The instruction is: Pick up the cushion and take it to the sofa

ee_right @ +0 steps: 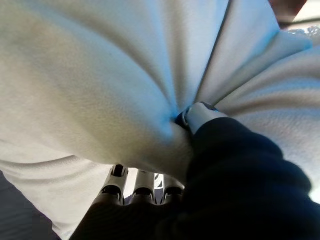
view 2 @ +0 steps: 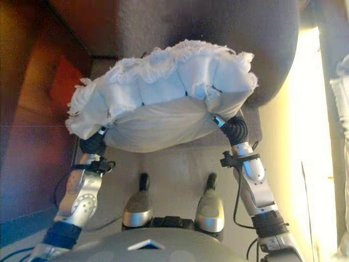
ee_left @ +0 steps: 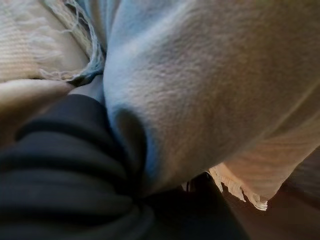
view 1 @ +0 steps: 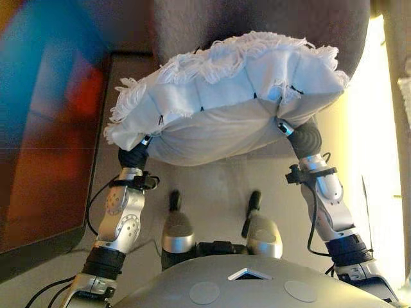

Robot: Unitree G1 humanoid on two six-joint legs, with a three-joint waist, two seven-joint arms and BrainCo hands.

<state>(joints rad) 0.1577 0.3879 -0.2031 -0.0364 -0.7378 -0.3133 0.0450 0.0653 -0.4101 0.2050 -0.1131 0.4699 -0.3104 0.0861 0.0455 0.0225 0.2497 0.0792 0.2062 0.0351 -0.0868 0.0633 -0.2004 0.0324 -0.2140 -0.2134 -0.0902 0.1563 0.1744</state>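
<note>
A white cushion [view 1: 225, 96] with a fringed edge is held up between my two hands, in front of a dark grey sofa [view 1: 257, 19]. My left hand [view 1: 135, 156] is against the cushion's left underside, and its wrist view shows only its dark cover [ee_left: 60, 165] pressed into the cloth [ee_left: 200, 75]. My right hand [view 1: 303, 140] grips the cushion's right end. In the right wrist view its thumb [ee_right: 200, 115] digs into the cloth [ee_right: 100, 75] and its fingers [ee_right: 142, 185] lie on the other side.
The sofa fills the far side straight ahead. A dark reddish-brown piece of furniture [view 1: 45, 128] stands along the left. A brightly lit strip of floor [view 1: 372, 160] runs down the right, with another white fringed thing [view 2: 341, 93] at the right edge.
</note>
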